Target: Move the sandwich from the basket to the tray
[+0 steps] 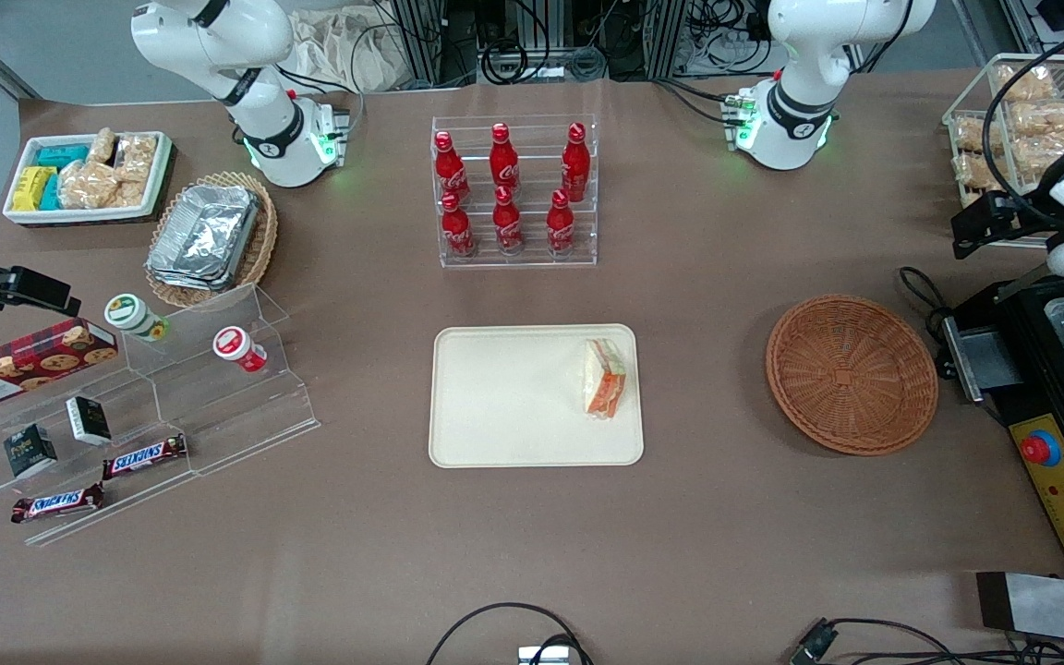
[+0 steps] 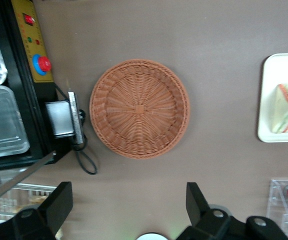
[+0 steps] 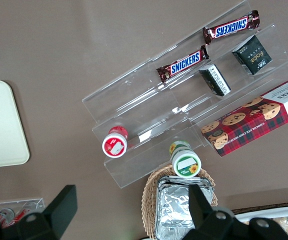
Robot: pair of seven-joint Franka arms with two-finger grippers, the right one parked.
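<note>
The sandwich (image 1: pixel 604 379), a wrapped wedge with an orange and green edge, lies on the cream tray (image 1: pixel 532 397) at the tray's end nearest the basket. The round reddish-brown basket (image 1: pixel 851 374) has nothing in it. My left gripper (image 1: pixel 985 226) hangs high over the working arm's end of the table, farther from the front camera than the basket. In the left wrist view the gripper (image 2: pixel 129 205) is open with only bare table between its fingers (image 2: pixel 59 200); the basket (image 2: pixel 139 107), the tray's (image 2: pixel 276 75) edge and the sandwich (image 2: pixel 286 107) show there too.
A black machine with a red button (image 1: pixel 1040 448) stands beside the basket. A rack of red bottles (image 1: pixel 509 189) stands farther from the front camera than the tray. Acrylic steps with snacks (image 1: pixel 144 406), an oval basket of foil containers (image 1: pixel 209 235) and a white bin (image 1: pixel 89 175) sit toward the parked arm's end.
</note>
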